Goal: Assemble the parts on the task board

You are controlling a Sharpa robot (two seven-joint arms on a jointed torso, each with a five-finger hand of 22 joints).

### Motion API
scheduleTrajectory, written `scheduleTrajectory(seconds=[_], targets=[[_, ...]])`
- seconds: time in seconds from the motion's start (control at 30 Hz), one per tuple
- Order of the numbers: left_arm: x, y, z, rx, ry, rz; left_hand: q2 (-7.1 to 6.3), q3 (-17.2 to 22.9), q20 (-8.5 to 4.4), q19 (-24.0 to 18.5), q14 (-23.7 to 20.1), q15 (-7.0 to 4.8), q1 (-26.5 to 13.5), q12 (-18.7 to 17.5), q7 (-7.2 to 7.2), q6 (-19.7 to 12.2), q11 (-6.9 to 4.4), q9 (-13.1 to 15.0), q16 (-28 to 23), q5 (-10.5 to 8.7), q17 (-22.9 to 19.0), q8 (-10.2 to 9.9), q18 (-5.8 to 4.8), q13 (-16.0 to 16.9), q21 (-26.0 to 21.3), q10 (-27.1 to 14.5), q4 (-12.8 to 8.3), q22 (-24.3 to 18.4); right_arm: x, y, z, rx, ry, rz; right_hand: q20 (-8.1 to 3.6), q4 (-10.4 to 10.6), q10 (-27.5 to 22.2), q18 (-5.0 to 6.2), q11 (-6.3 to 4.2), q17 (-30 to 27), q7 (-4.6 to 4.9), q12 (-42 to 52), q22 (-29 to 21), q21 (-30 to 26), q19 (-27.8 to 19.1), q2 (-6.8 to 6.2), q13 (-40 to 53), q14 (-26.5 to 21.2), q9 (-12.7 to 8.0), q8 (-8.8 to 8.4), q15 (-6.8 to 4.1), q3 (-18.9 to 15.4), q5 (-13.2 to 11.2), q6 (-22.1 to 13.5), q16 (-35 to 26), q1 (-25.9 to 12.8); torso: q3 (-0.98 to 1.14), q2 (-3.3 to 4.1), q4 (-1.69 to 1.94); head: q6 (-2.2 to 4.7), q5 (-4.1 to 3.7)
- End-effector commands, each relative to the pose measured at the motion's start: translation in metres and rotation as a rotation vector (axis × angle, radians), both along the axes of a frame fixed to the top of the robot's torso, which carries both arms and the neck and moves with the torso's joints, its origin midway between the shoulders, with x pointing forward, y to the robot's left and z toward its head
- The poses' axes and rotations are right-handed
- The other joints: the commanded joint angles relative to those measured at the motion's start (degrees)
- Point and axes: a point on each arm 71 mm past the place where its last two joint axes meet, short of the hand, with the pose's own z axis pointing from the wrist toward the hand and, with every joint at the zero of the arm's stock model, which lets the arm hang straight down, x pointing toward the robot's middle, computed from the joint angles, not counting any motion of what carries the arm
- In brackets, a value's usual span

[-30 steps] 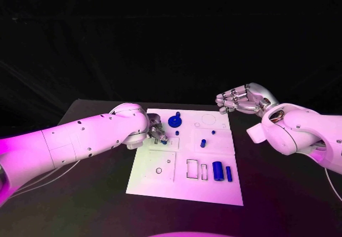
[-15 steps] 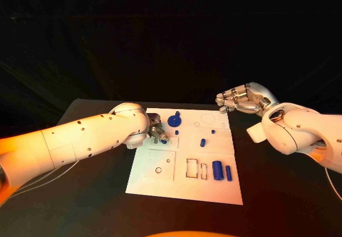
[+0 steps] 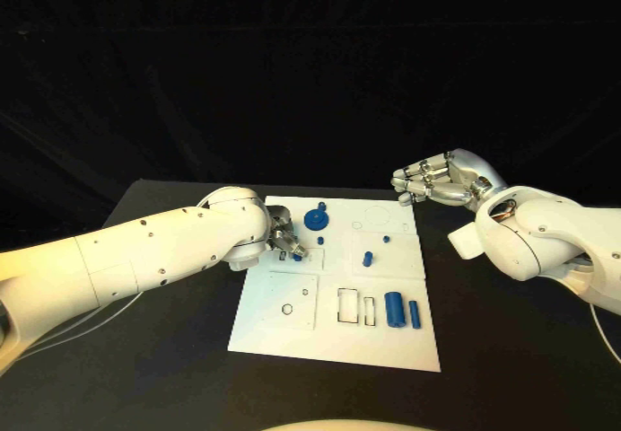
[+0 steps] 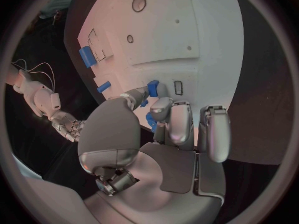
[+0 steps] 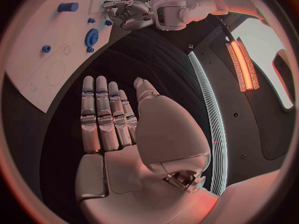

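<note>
On the black bench (image 3: 155, 359) lies the white task board (image 3: 339, 332), its long side running away from the robot. Near the board's left edge the left hand (image 3: 286, 242) is lowered over it, and its fingers (image 4: 163, 106) pinch a small blue part (image 4: 152, 88) a little above the board's surface, beside a small rectangular outline; the thumb and one finger close on the piece while the other fingers (image 4: 214, 129) stretch out beside them over the board. Just beyond that hand stands a round blue gear-like part (image 3: 317, 218) with a knob on top, and a small blue peg (image 3: 321, 241) sits close by. Toward the middle of the board there is a short blue pin (image 3: 368, 260) and a tiny blue stud (image 3: 386, 240). Closer to the robot, two upright-lying blue cylinders, a thick one (image 3: 395, 310) and a thinner one (image 3: 415, 314), rest side by side to the right of two empty rectangular slots (image 3: 351, 305). A small round outline is on the left panel of the board.

The right hand (image 3: 438, 182) hangs above the bench off the board's far right corner, well apart from every part. It holds nothing; in the right wrist view its fingers (image 5: 102, 117) lie straight and close together, with the thumb a little apart
</note>
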Motion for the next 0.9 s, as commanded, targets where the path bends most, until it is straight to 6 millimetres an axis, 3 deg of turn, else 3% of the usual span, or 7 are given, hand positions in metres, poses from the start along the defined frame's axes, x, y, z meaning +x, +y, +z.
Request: scheduleTrajectory(seconds=[0.03,0.23,0.67,0.9], targets=[[0.0,0.0,-0.001,0.009,0.005,0.001,0.64,-2.97,-0.42,2.31,1.72,-0.26,-0.01,0.24,0.04,0.47,0.08,0.07,-0.22,-0.29,0.12,-0.16,-0.57,0.05,0.26,-0.22,1.0,7.71,-0.001,0.001,0.0,-0.005,-0.006,0.005,0.36,0.32,-0.49,0.33,0.0,-0.23,0.02,-0.06,-0.28,-0.3,-0.33,-0.44,-0.13,-0.76,0.01,-0.11,0.27,0.1,-0.13,-0.51,-0.24,-0.4,0.01,0.0,0.04,-0.02,0.01],[0.001,0.002,-0.001,0.01,0.002,0.01,1.24,-10.73,-0.45,2.4,1.74,-0.29,0.07,0.45,0.11,0.7,0.08,0.36,-0.27,-0.31,0.22,-0.43,-0.59,0.17,0.26,-0.25,3.41,7.83,-0.001,0.0,0.001,-0.005,-0.008,0.0,0.65,0.38,-0.76,0.3,0.19,-0.6,0.17,-0.05,-0.79,-0.5,-1.05,-0.64,-0.29,-1.62,0.0,-0.12,0.54,0.05,-0.09,-0.73,-0.29,-0.79,-0.02,0.0,0.02,-0.01,-0.05],[-0.001,0.005,0.002,-0.009,-0.004,0.023,2.47,-16.72,-0.55,2.46,1.77,-0.19,0.05,0.85,0.21,0.76,0.18,0.55,-0.33,-0.12,0.29,-0.78,-0.6,0.47,0.26,-0.23,7.16,7.92,0.001,-0.002,0.0,-0.005,-0.011,-0.005,0.88,0.54,-0.93,0.31,0.33,-0.92,0.28,0.0,-1.21,-0.53,-1.58,-0.66,-0.38,-2.26,0.01,-0.1,0.75,-0.03,0.13,-0.9,-0.28,-1.33,-0.06,0.01,0.0,0.15,-0.33],[0.0,0.007,0.014,-0.039,-0.038,0.039,2.68,-19.39,-0.67,2.5,1.78,-0.15,-0.06,0.77,0.32,0.41,0.27,0.78,-0.37,-0.05,0.31,-0.82,-0.61,0.22,0.28,-0.47,8.84,8.01,0.002,-0.003,0.0,-0.004,-0.013,-0.004,1.03,0.67,-1.08,0.31,0.44,-1.14,0.38,0.02,-1.5,-0.54,-1.95,-0.76,-0.43,-2.7,0.01,-0.1,0.9,-0.18,0.26,-1.04,-0.27,-1.8,-0.02,-0.04,0.05,0.26,-0.48]])
